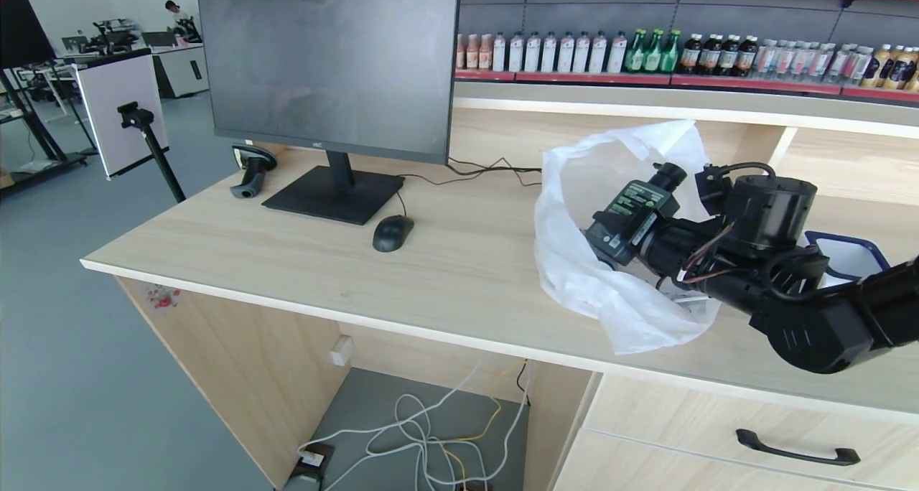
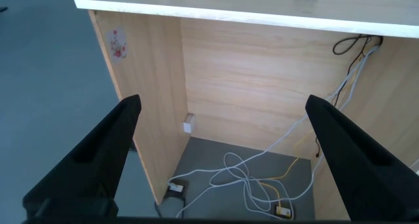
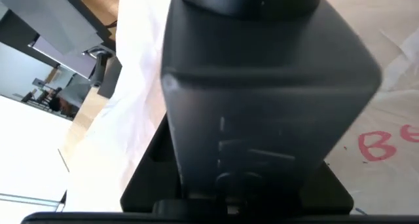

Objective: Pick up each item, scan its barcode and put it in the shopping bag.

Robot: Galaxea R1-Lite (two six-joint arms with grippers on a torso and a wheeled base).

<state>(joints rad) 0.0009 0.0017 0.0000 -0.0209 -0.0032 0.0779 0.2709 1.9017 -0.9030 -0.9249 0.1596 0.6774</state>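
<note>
Checkout desk [image 1: 445,268] with one item at the point of bagging. A translucent white shopping bag [image 1: 610,311] lies on the right part of the desk, its mouth gaping toward the robot's right. The right arm enters through this mouth. What else the bag holds cannot be made out through the film, though the right wrist view shows red print on its inner wall. Just behind the right arm stands a blue-rimmed bin [image 1: 848,240] with a pale inside, its contents hidden by the arm. The right tool [image 3: 236,178] is clamped on a dark bottle [image 1: 632,211], a squarish body with a labelled face and a black cap. The bottle sits at the tool's tip, down near the desk top, with bag film rising behind it and sagging beneath it. Its long axis is slanted. The capped end is raised and points toward the back of the desk and the robot's right, and the base is lower, toward the bag's inside. The labelled face is turned upward. The left tool [image 2: 222,158] is held nearly level at about desk height with its two black fingers spread wide apart and nothing between them, facing the kneehole, where loose cables [image 2: 255,178] lie on the floor. On the left part of the desk, well apart from the bag, are a monitor [image 1: 330,60], a mouse [image 1: 393,232] near its stand, and a barcode scanner [image 1: 251,169] at the far left. Store shelves [image 1: 682,78] of drinks run behind.
</note>
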